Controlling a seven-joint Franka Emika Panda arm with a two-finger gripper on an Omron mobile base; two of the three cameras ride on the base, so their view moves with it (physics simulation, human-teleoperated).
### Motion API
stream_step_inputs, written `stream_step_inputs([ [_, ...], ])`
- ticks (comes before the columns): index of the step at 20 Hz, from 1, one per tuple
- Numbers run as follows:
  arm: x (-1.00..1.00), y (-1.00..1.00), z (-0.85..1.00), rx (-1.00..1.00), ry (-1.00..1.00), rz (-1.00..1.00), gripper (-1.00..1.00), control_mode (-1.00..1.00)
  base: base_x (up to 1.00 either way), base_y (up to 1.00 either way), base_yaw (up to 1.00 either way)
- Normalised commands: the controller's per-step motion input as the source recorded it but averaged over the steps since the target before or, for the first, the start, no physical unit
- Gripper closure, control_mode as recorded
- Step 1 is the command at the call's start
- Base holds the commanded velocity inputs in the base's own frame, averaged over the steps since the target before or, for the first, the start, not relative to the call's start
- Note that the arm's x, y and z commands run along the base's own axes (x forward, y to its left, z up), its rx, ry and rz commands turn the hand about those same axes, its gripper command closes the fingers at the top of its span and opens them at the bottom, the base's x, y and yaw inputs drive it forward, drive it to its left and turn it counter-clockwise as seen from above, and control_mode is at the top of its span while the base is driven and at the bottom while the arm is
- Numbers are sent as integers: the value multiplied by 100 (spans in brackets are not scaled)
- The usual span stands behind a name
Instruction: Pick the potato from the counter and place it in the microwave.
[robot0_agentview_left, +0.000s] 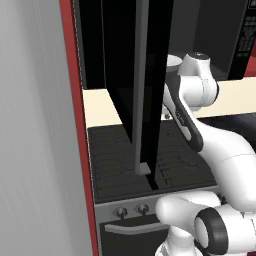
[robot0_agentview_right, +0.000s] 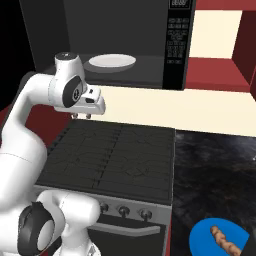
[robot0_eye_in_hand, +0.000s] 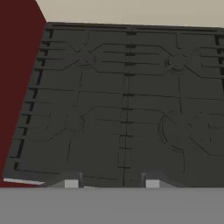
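Observation:
The microwave (robot0_agentview_right: 115, 40) is mounted above the stove, with a pale cream wall beneath it, its dark cavity showing a white round plate (robot0_agentview_right: 111, 61). Its tall black door (robot0_agentview_left: 122, 75) hangs wide open over the stove, grey bar handle (robot0_agentview_left: 141, 85) facing me. My gripper (robot0_agentview_right: 81, 116) hovers high above the stove's front edge, left of the middle, in front of the cavity, pointing down. In the hand view the gripper (robot0_eye_in_hand: 111, 183) is open, fingertips (robot0_eye_in_hand: 71, 183) wide apart with nothing between them, over the black grates.
The black ridged stove top (robot0_agentview_right: 110, 155) with knobs (robot0_agentview_right: 122, 211) lies below the hand. A dark speckled surface (robot0_agentview_right: 215, 165) lies to its right, with a blue plate (robot0_agentview_right: 202, 237) holding a brown stick-like thing (robot0_agentview_right: 223, 240). A red panel (robot0_agentview_left: 75, 100) borders the left.

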Motion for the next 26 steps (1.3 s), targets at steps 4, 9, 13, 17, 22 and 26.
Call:
stream_step_inputs([
  [4, -27, -14, -2, 1, 0, 0, -100, -100, 0, 0, 0],
  [9, -62, -61, -6, 0, 0, -10, -100, -100, 0, 0, 0],
  [13, -70, -83, -16, 0, 0, -28, -100, -100, 0, 0, 0],
  [17, -61, -84, -19, 0, 0, -30, -100, -100, 0, 0, 0],
  [22, -46, -84, -18, 0, 2, -28, -100, -100, 0, 0, 0],
  [26, -25, -92, -18, 1, 5, -32, -100, -100, 0, 0, 0],
])
